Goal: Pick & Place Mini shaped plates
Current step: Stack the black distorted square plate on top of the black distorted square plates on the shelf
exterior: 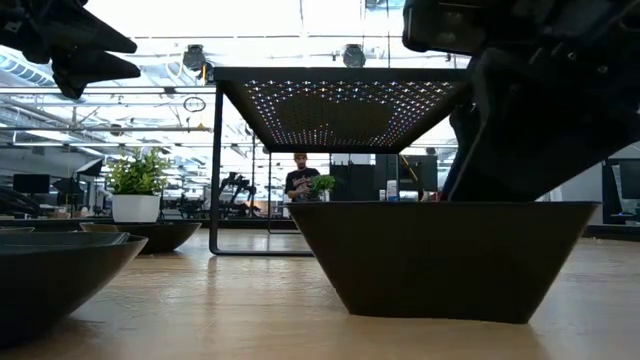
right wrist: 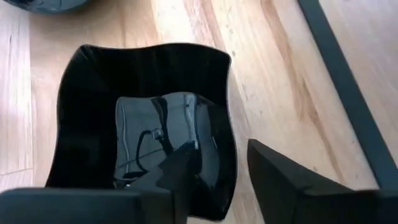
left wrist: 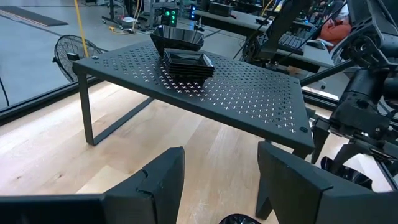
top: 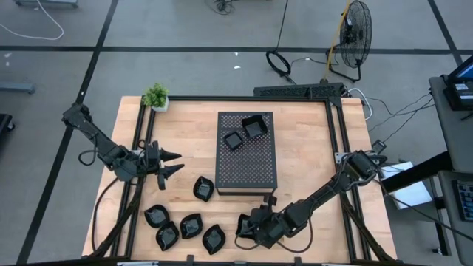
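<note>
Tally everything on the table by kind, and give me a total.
Plates on the table: 6
Plates on the rack: 2, counted from above; one may be a stack
Rack: 1
Plant: 1
Total: 10

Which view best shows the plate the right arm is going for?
The right wrist view: the square wavy-rimmed plate fills it, one finger inside the rim, one outside. The high view shows it mostly hidden under the right tool; the low view shows only its side.
</note>
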Robot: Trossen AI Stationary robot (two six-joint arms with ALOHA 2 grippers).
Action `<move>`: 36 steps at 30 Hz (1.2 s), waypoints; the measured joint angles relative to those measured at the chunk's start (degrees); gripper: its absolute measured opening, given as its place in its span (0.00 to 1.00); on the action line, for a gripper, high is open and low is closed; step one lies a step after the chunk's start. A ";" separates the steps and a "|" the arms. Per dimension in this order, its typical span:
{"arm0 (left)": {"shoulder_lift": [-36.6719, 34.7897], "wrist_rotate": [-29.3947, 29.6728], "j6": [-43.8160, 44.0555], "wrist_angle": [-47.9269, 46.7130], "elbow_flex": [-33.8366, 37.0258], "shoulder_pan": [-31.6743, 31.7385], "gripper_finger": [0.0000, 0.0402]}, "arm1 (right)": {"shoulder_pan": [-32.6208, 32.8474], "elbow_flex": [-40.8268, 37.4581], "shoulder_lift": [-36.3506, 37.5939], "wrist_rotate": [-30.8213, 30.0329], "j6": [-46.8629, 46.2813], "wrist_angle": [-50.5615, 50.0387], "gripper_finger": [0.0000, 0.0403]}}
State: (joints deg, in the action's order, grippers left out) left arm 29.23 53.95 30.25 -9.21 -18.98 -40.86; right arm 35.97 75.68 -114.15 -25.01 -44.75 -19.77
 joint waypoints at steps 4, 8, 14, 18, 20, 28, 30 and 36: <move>0.00 0.00 0.01 0.00 -0.02 0.00 0.52 | -0.08 0.00 0.00 2.51 0.54 -0.10 0.21; 0.00 0.00 0.01 0.00 -0.02 0.00 0.52 | -0.24 0.00 0.00 2.84 0.87 -0.07 0.08; -0.02 0.00 0.00 0.00 -0.02 0.00 0.52 | -0.39 0.02 2.58 4.79 3.50 0.70 0.02; -0.02 0.00 0.01 0.00 -0.02 0.00 0.52 | -0.37 0.00 6.90 5.76 4.95 0.68 0.00; -0.02 0.00 0.01 0.02 -0.02 0.00 0.52 | -0.37 0.00 9.48 5.77 6.16 1.00 0.01; 0.00 0.00 0.00 0.03 -0.04 0.00 0.52 | -1.28 0.00 21.48 -0.58 9.71 1.52 0.00; -0.01 0.01 0.00 0.03 -0.04 0.01 0.52 | -2.63 0.00 24.76 -5.30 7.69 1.43 0.00; 0.00 0.00 0.01 0.02 -0.04 0.00 0.52 | -9.92 0.02 33.25 -15.72 4.26 0.18 0.00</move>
State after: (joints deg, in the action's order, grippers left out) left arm 29.23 53.95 30.26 -9.19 -19.03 -40.86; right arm 26.05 75.70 -80.90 -40.74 -40.48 -19.59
